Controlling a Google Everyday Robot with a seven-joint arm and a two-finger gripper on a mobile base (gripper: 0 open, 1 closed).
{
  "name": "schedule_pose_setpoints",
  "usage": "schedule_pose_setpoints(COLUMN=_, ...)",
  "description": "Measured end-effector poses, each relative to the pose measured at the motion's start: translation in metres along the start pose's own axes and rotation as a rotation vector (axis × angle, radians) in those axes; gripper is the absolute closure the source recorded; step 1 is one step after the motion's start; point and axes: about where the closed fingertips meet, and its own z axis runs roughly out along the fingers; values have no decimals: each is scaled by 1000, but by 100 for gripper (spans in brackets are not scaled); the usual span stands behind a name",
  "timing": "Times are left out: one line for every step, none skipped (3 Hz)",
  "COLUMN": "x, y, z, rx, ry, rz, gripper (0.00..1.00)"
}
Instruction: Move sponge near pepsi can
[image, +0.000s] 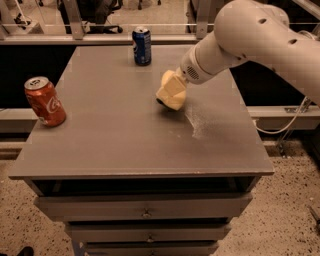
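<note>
Clearly, the tool (168, 98) was clamped on the sponge (173, 88) and hid most of it; only a dark tip showed at the tool's lower left edge. The pale yellow tool hung tilted at the end of the white arm (250, 35), slightly right of the middle of the grey worktop (125, 142) and closer to the far edge than the near one, with a shadow just under it. The arm reached in from over the right edge. The pepsi can (142, 46) stood upright at the far edge, a little left of its middle, apart from the sponge and up-left of it. 1 red Coca-Cola can (45, 101) stood upright by the left edge, well apart from both. A pale smear (199, 122) marked the surface just right of the sponge. Below the near edge, drawers (145, 212) showed.
</note>
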Motion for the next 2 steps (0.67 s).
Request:
schedule_pose_setpoints(x=-21, y=-30, z=39, rx=16, ry=-66, rz=51, gripper=100)
schedule_pose_setpoints(x=-40, y=-71, z=59, rx=77, ry=-81, rz=83, gripper=100)
